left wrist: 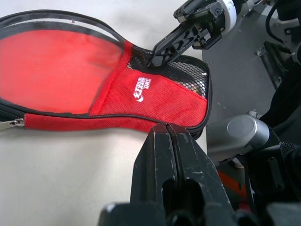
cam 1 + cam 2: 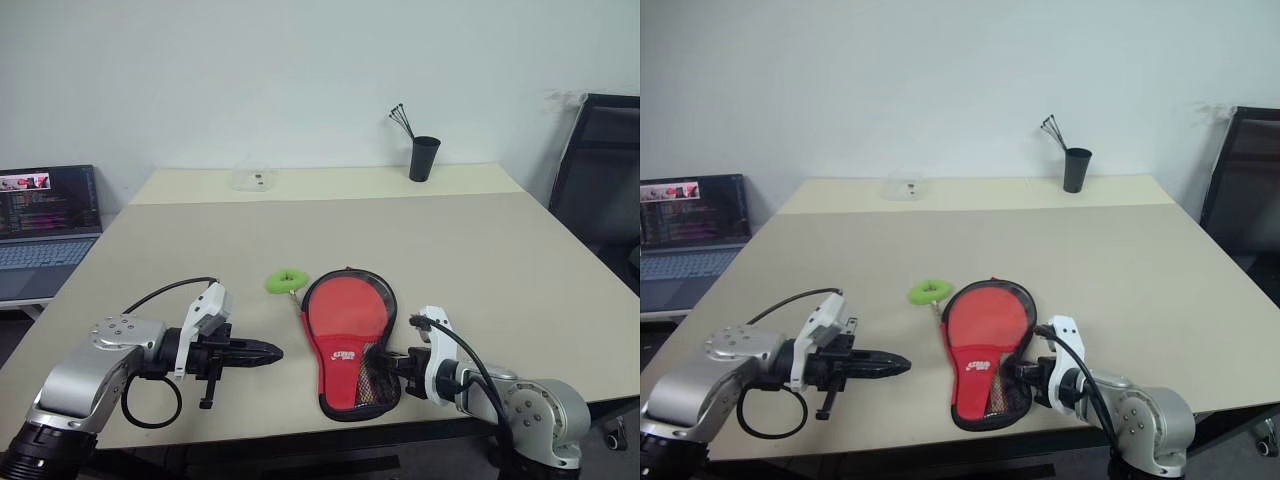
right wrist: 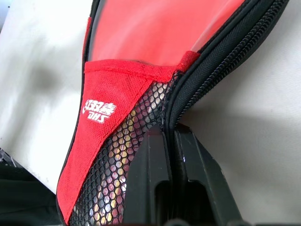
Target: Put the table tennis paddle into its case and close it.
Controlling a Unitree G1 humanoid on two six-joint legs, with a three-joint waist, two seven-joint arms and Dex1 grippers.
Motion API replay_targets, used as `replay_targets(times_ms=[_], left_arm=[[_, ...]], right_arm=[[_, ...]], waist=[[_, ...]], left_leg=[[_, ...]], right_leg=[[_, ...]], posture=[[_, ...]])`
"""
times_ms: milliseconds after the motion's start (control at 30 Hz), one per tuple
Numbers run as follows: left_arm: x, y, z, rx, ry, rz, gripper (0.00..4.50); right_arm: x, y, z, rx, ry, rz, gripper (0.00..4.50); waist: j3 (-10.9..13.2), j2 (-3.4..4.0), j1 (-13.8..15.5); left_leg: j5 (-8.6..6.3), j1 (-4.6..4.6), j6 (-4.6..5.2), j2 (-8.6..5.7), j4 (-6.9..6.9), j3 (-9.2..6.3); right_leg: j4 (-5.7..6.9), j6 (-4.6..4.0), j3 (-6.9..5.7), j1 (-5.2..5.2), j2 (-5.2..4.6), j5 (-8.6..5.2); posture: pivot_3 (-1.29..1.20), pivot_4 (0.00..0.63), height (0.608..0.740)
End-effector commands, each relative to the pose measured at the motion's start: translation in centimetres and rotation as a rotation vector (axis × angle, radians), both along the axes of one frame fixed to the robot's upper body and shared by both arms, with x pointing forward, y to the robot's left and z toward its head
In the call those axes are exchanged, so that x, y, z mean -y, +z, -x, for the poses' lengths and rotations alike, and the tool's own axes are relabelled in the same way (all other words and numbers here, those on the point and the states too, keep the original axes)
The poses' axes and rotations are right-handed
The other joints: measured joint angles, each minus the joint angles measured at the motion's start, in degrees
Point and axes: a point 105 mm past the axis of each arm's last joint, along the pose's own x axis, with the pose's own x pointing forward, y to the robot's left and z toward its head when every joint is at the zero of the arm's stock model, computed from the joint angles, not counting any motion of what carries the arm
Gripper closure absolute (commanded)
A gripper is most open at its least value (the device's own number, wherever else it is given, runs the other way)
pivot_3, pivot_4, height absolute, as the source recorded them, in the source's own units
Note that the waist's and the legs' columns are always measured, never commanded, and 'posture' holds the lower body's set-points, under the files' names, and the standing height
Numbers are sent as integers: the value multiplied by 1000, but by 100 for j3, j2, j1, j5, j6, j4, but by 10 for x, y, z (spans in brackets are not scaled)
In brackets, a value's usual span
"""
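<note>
Worktop (image 2: 480, 260): beige; case (image 2: 350, 340), green ring (image 2: 287, 281), black cup (image 2: 424, 158) are carried.
Room: white wall, laptop (image 2: 45, 230).
Jaws: both pairs closed, nothing gripped.

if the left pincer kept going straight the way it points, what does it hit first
Most likely the case. The left pincer, shut, points across the table at the case's long side edge, with bare tabletop between them. Depth is unclear, so it might graze the table first.

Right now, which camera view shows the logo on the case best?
The right wrist view: the white logo on the red case sits close and legible beside the mesh. The left wrist view shows it smaller and slanted; both eye views show a tiny white mark.
</note>
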Motion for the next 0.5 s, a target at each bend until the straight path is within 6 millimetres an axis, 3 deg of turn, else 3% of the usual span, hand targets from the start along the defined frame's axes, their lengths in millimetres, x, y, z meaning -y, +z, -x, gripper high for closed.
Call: replay_targets(times_ms=[33, 333, 500], left_arm=[[2, 8, 2, 23, -27, -8, 4500], [1, 6, 1, 29, -16, -11, 4500], [1, 5, -1, 35, -3, -8, 4500]], right_arm=[[0, 4, 6, 16, 20, -9, 4473], [-5, 3, 6, -4, 10, -38, 4473], [-1, 7, 3, 19, -19, -26, 3079]], waist=[[0, 0, 1], [0, 0, 1], [0, 0, 0]], left_leg=[[0, 0, 0, 0, 0, 0], [-2, -1, 2, 1, -3, 0], [-2, -1, 2, 1, -3, 0]], right_leg=[[-1, 0, 0, 0, 0, 0], [-5, -1, 0, 0, 0, -1], [-6, -1, 0, 0, 0, -1]], posture=[[0, 150, 740], [0, 150, 740], [0, 150, 740]])
